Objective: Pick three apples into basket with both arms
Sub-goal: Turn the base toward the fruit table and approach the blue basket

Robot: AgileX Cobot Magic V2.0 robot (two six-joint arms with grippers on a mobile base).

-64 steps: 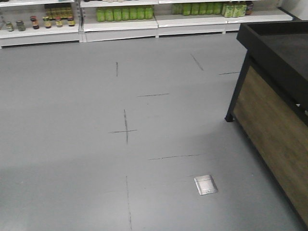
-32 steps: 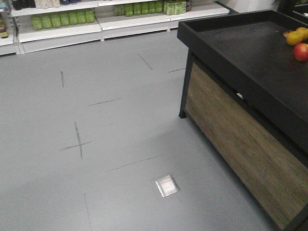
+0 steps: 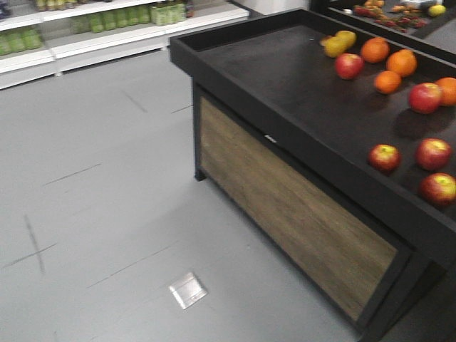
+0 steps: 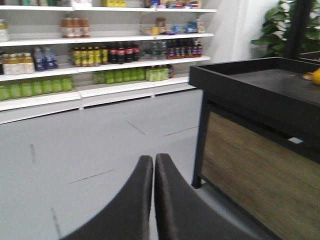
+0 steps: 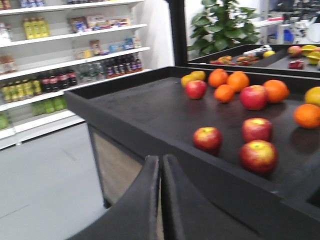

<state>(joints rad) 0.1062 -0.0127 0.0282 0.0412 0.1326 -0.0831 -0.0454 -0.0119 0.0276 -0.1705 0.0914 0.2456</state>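
The apples (image 3: 418,166), three dark red ones with yellow-green patches, lie close together by the near right edge of the display table (image 3: 235,89). They are loose on its black sunken top. Two more red ones sit farther back among the oranges (image 3: 388,64), and some yellow fruits (image 3: 340,41) lie toward the far edge. The raised rim probably keeps the fruit from rolling off. The basket appears in no view, so its place cannot be told. The right gripper (image 5: 160,160) points over the table's front edge toward the three apples, well short of them. The left gripper (image 4: 153,160) faces the table's left corner and the shelves (image 4: 100,55) beyond the floor (image 4: 75,145). Both have their fingers pressed flat together on nothing, which looks like a tucked travelling posture, not a reach. The front view cuts off the table's right end. All the pictures are soft with blur, so stems and small marks are hard to make out.
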